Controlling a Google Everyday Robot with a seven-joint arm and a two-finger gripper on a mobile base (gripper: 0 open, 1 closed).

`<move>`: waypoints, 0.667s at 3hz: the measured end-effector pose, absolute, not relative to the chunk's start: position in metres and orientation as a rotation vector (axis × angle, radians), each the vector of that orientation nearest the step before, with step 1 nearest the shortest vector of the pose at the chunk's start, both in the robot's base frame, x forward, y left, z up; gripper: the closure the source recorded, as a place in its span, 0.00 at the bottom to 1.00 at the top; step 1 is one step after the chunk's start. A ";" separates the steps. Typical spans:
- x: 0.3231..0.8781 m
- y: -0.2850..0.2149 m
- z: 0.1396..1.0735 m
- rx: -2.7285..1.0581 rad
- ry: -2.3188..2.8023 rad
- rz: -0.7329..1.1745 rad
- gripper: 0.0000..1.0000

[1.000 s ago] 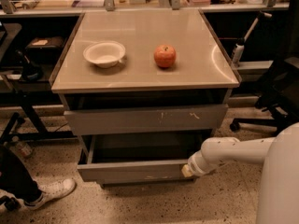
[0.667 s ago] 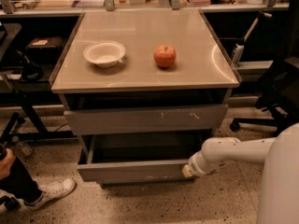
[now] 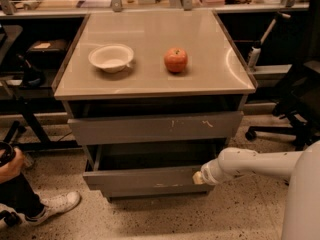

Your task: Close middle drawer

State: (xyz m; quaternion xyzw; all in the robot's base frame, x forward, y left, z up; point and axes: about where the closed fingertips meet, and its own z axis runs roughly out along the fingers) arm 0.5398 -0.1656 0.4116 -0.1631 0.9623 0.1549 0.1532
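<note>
The middle drawer [image 3: 140, 178] of the grey cabinet is pulled out, with its plain flat front toward me and its dark interior showing behind it. My gripper [image 3: 198, 177] is at the end of the white arm that comes in from the right. It rests against the right end of that drawer's front. Above it, the taller front with small white scratches [image 3: 155, 127] stands slightly out from the cabinet. A sliver of the lowest front [image 3: 155, 192] shows beneath.
On the cabinet top [image 3: 210, 79] stand a white bowl [image 3: 111, 57] and a red apple [image 3: 176, 60]. A person's hand [image 3: 10, 161] and white shoe [image 3: 52, 205] are at the left. An office chair base [image 3: 280, 129] stands at the right, and benches run behind.
The gripper and the drawer front have hardly moved. A person's hand has come into view at the left edge.
</note>
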 end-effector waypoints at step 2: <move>0.562 -0.164 0.413 -0.337 2.706 0.487 1.00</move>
